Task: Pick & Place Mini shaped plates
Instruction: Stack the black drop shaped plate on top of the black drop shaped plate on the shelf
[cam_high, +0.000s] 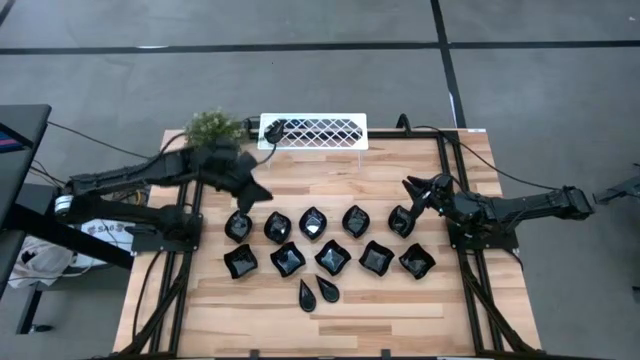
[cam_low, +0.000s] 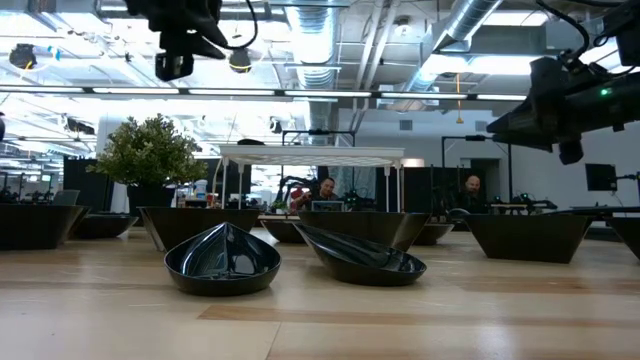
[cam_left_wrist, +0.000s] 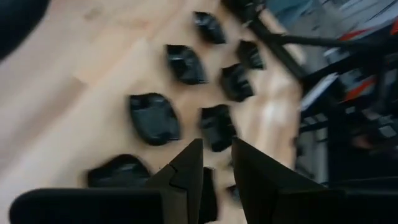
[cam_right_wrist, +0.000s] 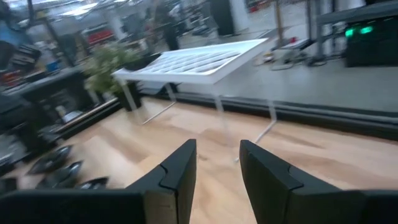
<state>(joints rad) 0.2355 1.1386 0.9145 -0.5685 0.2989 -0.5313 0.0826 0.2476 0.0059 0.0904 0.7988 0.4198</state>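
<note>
Together, the plates (cam_high: 320, 250) sit mid-table: two rows of five, with two slim teardrops (cam_high: 317, 292) nearer the front edge. Above the left end of the back row hovers the left gripper (cam_high: 258, 193), its fingers (cam_left_wrist: 186, 171) slightly apart and holding nothing. By the right end of that row, the right gripper (cam_high: 412, 186) hangs with fingers (cam_right_wrist: 180, 165) apart, also empty. At the back edge stand the rack (cam_high: 312, 131) and the plant (cam_high: 213, 127).
</note>
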